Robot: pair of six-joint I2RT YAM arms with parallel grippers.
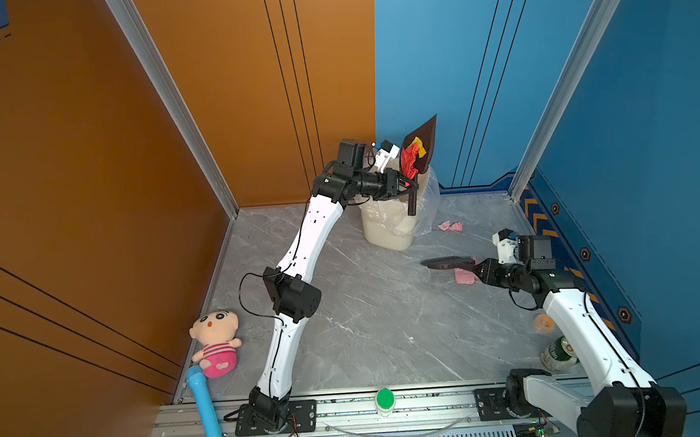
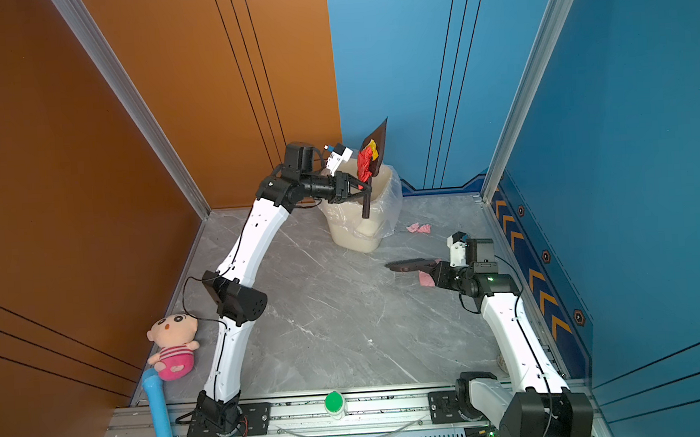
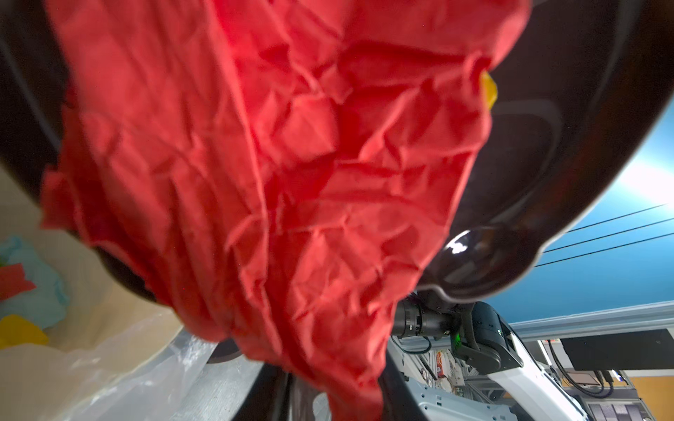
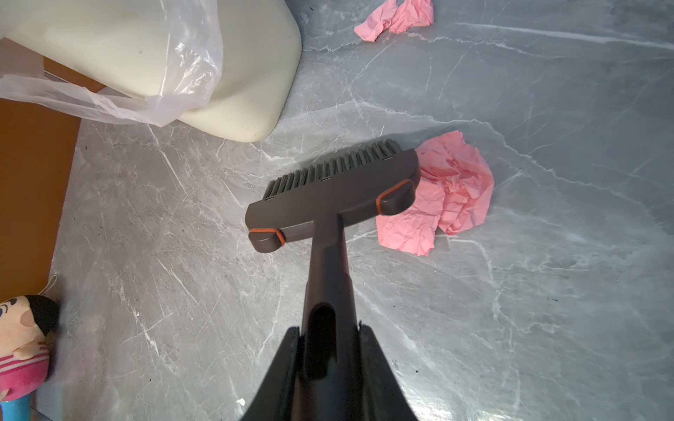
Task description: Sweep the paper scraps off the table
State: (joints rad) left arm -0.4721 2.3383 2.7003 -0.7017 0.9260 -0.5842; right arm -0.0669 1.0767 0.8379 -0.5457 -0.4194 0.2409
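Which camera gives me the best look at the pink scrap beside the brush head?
The right wrist view: the crumpled pink scrap lies large and sharp on the table, partly behind the brush. Both top views show only small pink bits by the right pincer. The left wrist view misses it.

Lighting even and bright in both top views, no harsh shadows; soft shadow under the brush (image 1: 446, 262) on the tabletop (image 1: 379, 317). Blue wall (image 1: 475, 53) shows a pale glare patch up top. Straight rails splay outward toward the frame edges, wide-angle effect.

Left wrist view: red paper scrap (image 3: 273, 182) fills the frame, too close, soft focus, blurred worst at its lower edge. Specular hotspot on the dark dustpan (image 3: 463, 244); blown-out white glare on the wall at the frame edge.

Right wrist view: sharp on bristles and pink scrap (image 4: 448, 193); claw fingers (image 4: 281, 379) dark and blurred. Faint sheen on the tabletop.
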